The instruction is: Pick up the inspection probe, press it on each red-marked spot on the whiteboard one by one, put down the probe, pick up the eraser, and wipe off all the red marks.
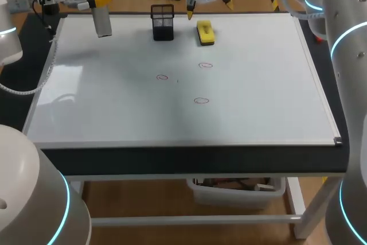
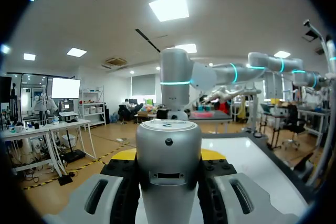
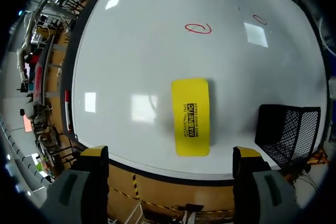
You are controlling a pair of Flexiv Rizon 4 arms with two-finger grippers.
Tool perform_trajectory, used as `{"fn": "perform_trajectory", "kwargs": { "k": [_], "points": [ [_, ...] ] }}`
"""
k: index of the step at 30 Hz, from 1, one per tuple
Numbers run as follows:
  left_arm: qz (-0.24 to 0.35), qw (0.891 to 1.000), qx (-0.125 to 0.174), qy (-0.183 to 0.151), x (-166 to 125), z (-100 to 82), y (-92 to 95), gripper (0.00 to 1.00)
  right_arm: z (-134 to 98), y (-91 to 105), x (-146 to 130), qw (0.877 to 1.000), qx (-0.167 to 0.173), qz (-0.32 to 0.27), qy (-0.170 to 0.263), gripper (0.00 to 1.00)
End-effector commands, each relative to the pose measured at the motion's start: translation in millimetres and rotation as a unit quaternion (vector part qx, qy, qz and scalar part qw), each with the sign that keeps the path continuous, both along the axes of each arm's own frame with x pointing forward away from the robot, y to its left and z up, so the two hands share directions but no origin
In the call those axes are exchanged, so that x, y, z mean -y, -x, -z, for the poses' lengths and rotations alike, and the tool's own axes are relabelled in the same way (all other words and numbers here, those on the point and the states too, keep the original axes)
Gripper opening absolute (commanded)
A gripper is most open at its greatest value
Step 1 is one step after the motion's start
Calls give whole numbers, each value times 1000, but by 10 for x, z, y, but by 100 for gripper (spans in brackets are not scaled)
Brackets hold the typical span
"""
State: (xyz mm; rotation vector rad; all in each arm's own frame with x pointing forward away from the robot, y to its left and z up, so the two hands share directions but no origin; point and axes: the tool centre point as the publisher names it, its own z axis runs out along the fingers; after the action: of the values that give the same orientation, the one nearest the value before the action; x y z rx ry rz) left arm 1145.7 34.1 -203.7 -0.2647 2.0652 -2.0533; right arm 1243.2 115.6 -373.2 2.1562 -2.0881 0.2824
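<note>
The whiteboard lies flat on the desk. It bears three red marks: the nearest mark, a second mark further back and to the left, and a third mark beyond. Further back, the yellow eraser lies on the board, near a black mesh pen holder but not touching it. The right pincer hangs at the far edge, fingers spread wide and empty, with the eraser ahead. At the far-left corner, the left pincer is clamped on the silver inspection probe.
</note>
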Motion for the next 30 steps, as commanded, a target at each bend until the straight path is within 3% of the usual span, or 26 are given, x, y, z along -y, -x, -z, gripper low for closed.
{"fn": "perform_trajectory", "kwargs": {
  "k": [1, 30],
  "points": [
    [-2, 1000, 1, 0, 6, -16, 19, 0, 18, -84, -24, 931, -358, 76, 6, 100],
    [-2, 1000, 1, 0, 6, -16, 19, 0, 267, 158, -148, 919, -386, 78, -19, 100]
  ]
}}
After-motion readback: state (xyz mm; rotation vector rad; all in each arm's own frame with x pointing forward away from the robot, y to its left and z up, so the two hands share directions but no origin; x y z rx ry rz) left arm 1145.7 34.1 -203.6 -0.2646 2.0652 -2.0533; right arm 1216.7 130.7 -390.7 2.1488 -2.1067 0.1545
